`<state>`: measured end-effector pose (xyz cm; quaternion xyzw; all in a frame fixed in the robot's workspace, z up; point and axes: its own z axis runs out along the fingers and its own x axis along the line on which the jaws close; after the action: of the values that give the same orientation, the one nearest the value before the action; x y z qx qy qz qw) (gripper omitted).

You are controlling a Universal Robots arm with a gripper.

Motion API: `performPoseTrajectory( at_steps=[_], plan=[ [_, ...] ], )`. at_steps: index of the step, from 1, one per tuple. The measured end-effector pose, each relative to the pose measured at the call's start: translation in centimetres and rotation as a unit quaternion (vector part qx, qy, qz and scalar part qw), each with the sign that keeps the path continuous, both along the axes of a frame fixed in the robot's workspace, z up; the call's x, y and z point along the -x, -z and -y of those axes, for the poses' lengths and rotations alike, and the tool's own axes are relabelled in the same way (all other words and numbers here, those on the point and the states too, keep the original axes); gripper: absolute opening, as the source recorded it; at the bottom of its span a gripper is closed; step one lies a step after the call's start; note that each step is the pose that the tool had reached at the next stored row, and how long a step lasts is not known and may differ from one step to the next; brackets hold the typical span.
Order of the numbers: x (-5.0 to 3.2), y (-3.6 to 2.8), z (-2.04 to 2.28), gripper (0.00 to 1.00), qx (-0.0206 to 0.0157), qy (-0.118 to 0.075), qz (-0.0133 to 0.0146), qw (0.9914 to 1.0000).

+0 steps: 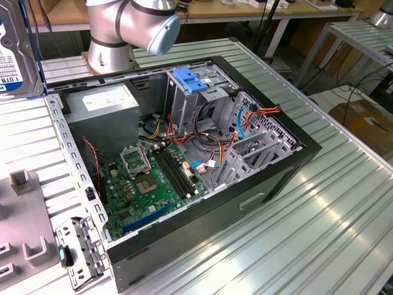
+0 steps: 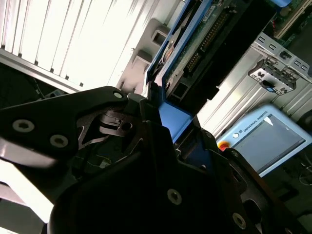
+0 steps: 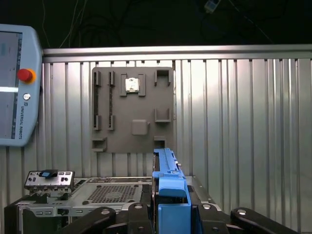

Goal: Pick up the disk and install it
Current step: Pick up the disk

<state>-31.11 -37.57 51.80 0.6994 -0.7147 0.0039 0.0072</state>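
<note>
The disk hangs high at the exterior view's far left, above the table beside the open computer case; its white label with a blue top band faces the camera. In the second wrist view my gripper is shut on the disk, its black fingers clamping the blue side rail, with the circuit board and connector side showing. In the first wrist view the disk stands edge-on between the gripper's fingers, above the case's edge.
The case holds a motherboard, a grey power supply and a drive cage with a blue handle. The arm's base stands behind it. A grey fixture plate, a metal bracket and a teach pendant lie alongside.
</note>
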Motion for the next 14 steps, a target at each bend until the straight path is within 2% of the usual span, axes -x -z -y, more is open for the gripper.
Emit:
performPoseTrajectory(
  at_steps=[3,5,10,14],
  plan=[
    [-0.08,0.01,0.56,0.37,0.0000,0.000,-0.0001,1.00000],
    [-0.49,0.01,0.87,0.37,0.0000,0.000,-0.0001,1.00000],
    [-2.31,0.02,1.02,0.37,0.0000,0.000,0.0000,1.00000],
    [-3.47,0.01,1.11,0.37,0.0000,0.000,-0.0001,1.00000]
  ],
)
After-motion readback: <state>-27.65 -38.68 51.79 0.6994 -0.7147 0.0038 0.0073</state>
